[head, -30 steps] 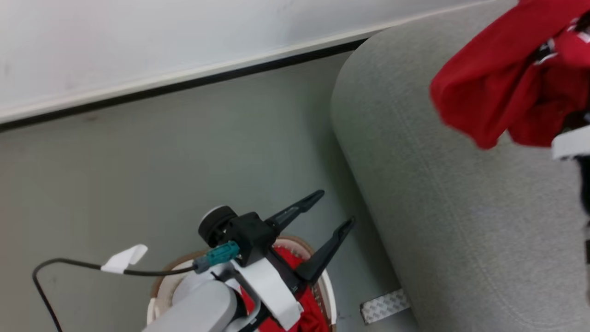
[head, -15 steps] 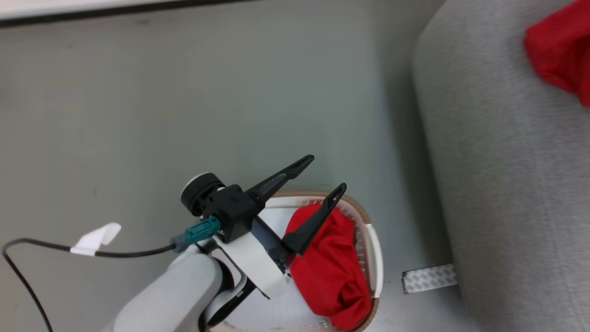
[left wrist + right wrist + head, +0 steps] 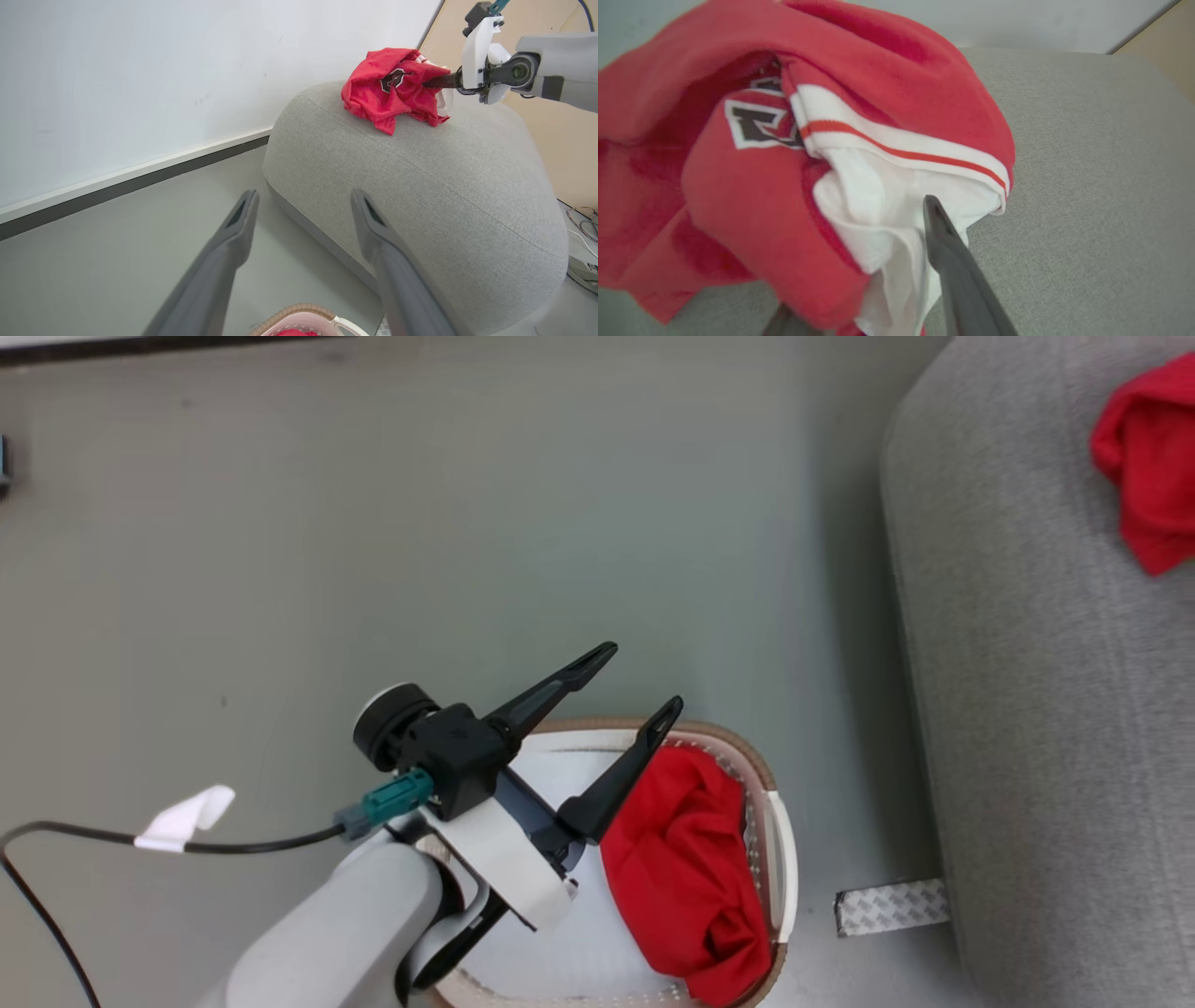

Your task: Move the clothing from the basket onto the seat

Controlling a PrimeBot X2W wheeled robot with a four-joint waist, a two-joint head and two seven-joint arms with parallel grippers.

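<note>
One piece of red clothing [image 3: 691,859] lies bunched in the right half of the white basket [image 3: 780,840] with its tan rim. My left gripper [image 3: 640,677] hangs open and bare above the basket's far edge, its fingers [image 3: 233,233] aimed toward the grey seat [image 3: 420,186]. A second piece of clothing [image 3: 387,88], red with white bands and a number patch, rests on top of the seat. My right gripper [image 3: 427,84] is pushed into it. One dark finger [image 3: 952,270] shows against the white fabric [image 3: 878,205]; the other is under the cloth.
The basket stands on grey-green floor just left of the seat [image 3: 1046,709]. A patterned metal strip [image 3: 892,907] lies at the seat's foot. A black cable with a white tag [image 3: 182,817] trails from my left wrist. A white wall with a dark baseboard [image 3: 140,179] runs behind.
The head camera has swung down and left, bringing the basket into fuller view. The red garment that hung in my right gripper now lies on the seat. The left gripper stays open.
</note>
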